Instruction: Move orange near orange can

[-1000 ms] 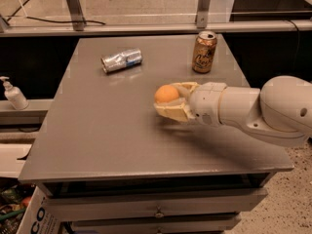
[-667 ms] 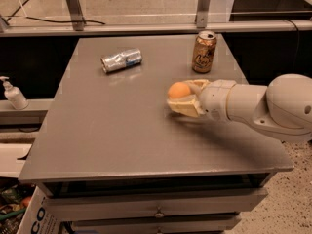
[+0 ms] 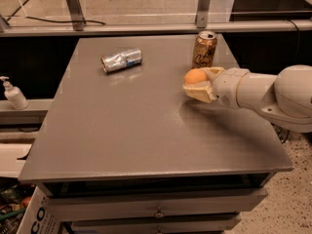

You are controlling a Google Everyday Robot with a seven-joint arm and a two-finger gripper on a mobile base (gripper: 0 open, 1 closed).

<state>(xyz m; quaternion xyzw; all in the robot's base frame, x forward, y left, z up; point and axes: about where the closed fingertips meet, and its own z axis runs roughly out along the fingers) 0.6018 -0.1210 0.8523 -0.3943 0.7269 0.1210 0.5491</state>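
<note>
smooth round orange (image 3: pixel 195 76) | clamped between cream fingers (image 3: pixel 200 93) of my gripper (image 3: pixel 197 83) | over matte grey counter (image 3: pixel 126 126), near orange can (image 3: pixel 204 49)

Your cream gripper (image 3: pixel 199 85), over the grey table's (image 3: pixel 126 130) right side, holds the plain orange (image 3: pixel 194 75); the orange can (image 3: pixel 204 50) is orange-brown, silver-topped.

My arm (image 3: pixel 263 94) enters from the right edge and extends leftward, roughly level. My gripper (image 3: pixel 196 83) sits right of centre, pointing left. Its fingers (image 3: pixel 200 93) are clamped on either side of the orange (image 3: pixel 194 76).
</note>
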